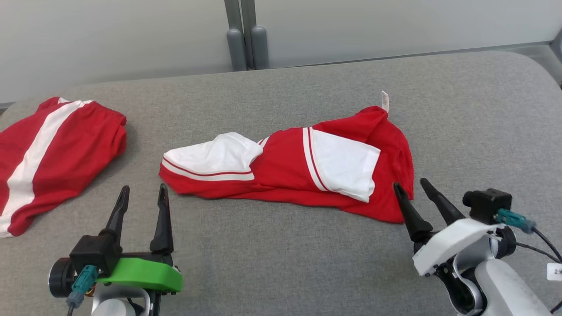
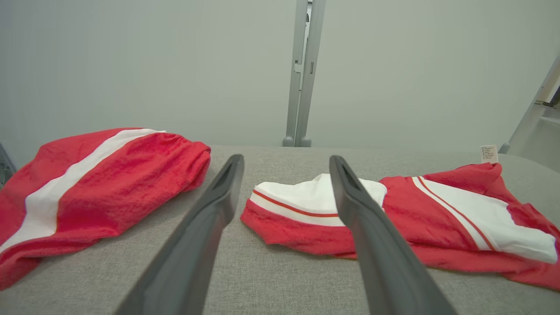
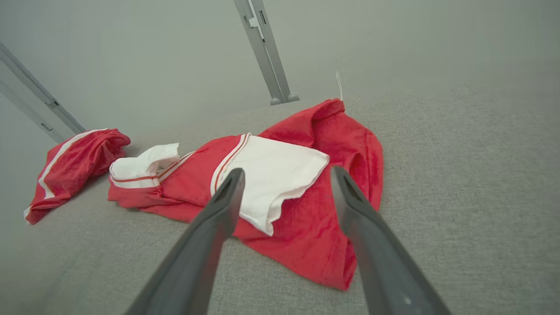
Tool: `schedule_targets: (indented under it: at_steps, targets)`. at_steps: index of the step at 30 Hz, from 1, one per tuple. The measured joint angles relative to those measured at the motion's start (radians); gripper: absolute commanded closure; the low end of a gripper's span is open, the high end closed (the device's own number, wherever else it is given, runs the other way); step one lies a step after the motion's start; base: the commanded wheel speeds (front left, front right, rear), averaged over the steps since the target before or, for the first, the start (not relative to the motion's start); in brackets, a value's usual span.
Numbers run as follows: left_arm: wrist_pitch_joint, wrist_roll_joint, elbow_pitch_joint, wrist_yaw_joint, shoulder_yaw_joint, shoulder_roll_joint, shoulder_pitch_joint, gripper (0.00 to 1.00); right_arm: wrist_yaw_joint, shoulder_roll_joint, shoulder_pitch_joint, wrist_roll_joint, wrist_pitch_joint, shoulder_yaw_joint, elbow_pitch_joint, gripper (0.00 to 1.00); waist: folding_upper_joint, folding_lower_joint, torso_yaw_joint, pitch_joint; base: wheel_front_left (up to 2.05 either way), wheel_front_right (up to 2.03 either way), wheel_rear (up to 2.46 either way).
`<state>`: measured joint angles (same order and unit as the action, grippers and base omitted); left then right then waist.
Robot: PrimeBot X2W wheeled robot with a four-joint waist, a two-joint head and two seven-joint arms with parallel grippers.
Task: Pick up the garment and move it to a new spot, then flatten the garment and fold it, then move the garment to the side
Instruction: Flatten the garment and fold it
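The garment [image 1: 281,171] is a red top with white sleeves and striped trim, lying crumpled across the middle of the grey padded table [image 1: 281,254]. A white label [image 1: 385,101] sticks up at its far right end. My left gripper [image 1: 144,187] stands open just in front of the garment's left white sleeve, not touching it. In the left wrist view that sleeve [image 2: 306,199] lies beyond the open fingers of the left gripper [image 2: 285,158]. My right gripper [image 1: 410,182] is open at the garment's right edge, with the red cloth [image 3: 306,227] under its fingertips [image 3: 287,169]. Nothing is held.
A second red garment with a white stripe [image 1: 66,149] lies at the table's far left, also seen from the wrists [image 2: 122,183] [image 3: 74,162]. A grey post [image 1: 246,39] and a pale wall stand behind the table. The table's rounded right edge curves off at the far right.
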<state>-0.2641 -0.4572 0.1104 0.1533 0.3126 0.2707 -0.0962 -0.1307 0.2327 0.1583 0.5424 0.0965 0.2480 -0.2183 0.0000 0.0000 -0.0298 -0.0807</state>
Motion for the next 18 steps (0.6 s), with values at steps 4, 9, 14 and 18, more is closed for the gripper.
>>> schedule_targets:
  at_steps: [4, 9, 14, 18]
  targets:
    - [0.007, 0.002, -0.005, 0.001, 0.000, 0.008, -0.006, 0.00, 0.000, -0.013, 0.063, 0.033, -0.175, -0.002, -0.093, 0.00, 0.0000, 0.0000, 0.025, -0.009, 0.00, 0.00, 0.00]
    - [0.012, 0.002, -0.004, 0.001, 0.010, 0.008, -0.014, 0.00, 0.000, -0.053, 0.142, 0.069, -0.308, -0.040, -0.174, 0.00, 0.0000, 0.0000, 0.057, -0.022, 0.00, 0.00, 0.00]
    - [0.016, 0.002, 0.005, 0.000, 0.017, 0.002, -0.029, 0.00, 0.000, -0.079, 0.173, 0.078, -0.353, -0.071, -0.233, 0.00, 0.0000, 0.0000, 0.088, -0.039, 0.00, 0.00, 0.00]
    - [0.016, 0.001, 0.012, -0.001, 0.018, 0.001, -0.038, 0.00, 0.000, -0.087, 0.184, 0.077, -0.338, -0.069, -0.244, 0.80, 0.0000, 0.0000, 0.107, -0.052, 0.00, 0.00, 0.00]
